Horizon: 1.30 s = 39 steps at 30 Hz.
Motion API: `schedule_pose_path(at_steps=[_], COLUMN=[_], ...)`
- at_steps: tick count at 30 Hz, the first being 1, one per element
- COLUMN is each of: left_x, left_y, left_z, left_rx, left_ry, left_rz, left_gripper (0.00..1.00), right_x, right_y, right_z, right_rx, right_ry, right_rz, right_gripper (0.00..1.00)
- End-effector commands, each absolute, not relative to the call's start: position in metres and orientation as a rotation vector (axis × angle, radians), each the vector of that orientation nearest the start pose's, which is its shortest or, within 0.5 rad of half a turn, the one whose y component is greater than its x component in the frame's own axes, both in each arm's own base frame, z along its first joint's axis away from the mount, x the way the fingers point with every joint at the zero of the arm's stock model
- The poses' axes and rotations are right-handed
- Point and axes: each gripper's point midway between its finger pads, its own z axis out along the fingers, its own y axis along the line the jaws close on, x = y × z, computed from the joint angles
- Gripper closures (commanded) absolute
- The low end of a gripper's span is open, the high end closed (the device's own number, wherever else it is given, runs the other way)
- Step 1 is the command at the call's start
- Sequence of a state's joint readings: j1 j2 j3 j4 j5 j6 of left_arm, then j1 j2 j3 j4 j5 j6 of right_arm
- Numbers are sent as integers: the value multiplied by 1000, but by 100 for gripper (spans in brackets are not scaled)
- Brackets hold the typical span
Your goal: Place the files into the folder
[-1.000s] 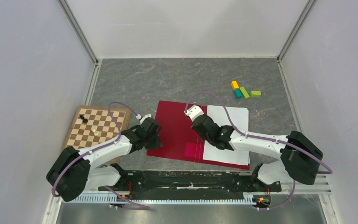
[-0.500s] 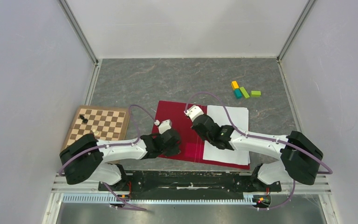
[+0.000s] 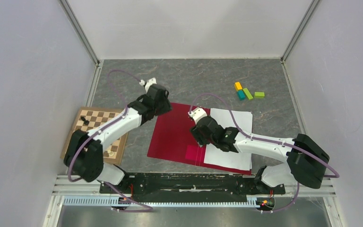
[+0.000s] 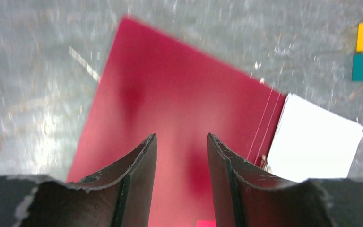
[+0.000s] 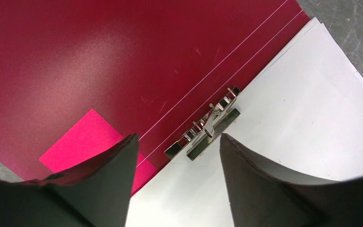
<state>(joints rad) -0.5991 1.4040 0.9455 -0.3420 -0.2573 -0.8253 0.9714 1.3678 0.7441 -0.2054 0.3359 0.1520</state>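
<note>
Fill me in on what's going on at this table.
Two robot arms are working over a red folder that lies open and flat on the table. The white files rest on its right half, with the metal clip at their edge beside the spine. The right gripper hovers over that clip, open and empty. The left gripper hangs over the folder's left flap, also open and empty. The flap is not yet closed over the sheets.

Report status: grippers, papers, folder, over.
Left gripper open above folder's far corner. Right gripper open over clip. Papers on folder's right half, cover open. Nothing blocking.
</note>
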Motion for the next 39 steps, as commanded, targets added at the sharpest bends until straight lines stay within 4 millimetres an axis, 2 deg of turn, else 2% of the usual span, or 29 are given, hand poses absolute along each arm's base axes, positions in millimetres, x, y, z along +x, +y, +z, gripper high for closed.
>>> schedule_pose_path(at_steps=[1, 5, 9, 11, 14, 18, 23, 29, 31, 32, 39], left_x=[374, 414, 441, 451, 467, 473, 459, 421, 401, 394, 340], left_y=[-192, -187, -183, -188, -191, -190, -175, -159, -151, -148, -123], left_z=[117, 102, 84, 76, 68, 57, 58, 71, 68, 67, 62], left_rx=[-149, -50, 4, 23, 33, -14, -199, -391, -463, -491, -640], left_ry=[2368, 2414, 2452, 2449, 2461, 2493, 2498, 2470, 2466, 2457, 2392], left_rz=[-300, -292, -291, -304, -282, -250, -213, -241, -253, -266, -279], left_gripper=[49, 48, 49, 49, 49, 51, 51, 49, 48, 48, 46], right_x=[236, 237, 246, 253, 262, 267, 281, 300, 302, 302, 301], right_y=[262, 255, 223, 197, 147, 92, 48, 14, 17, 10, 26], right_z=[103, 118, 124, 120, 107, 82, 61, 54, 47, 42, 21], right_rx=[-724, -633, -445, -327, -131, 100, 335, 500, 501, 537, 531], right_ry=[2166, 2164, 2190, 2207, 2238, 2264, 2225, 2149, 2170, 2176, 2233], right_rz=[241, 249, 233, 197, 125, 100, 167, 201, 235, 232, 331], right_gripper=[29, 12, 3, 2, 2, 2, 2, 2, 2, 2, 2])
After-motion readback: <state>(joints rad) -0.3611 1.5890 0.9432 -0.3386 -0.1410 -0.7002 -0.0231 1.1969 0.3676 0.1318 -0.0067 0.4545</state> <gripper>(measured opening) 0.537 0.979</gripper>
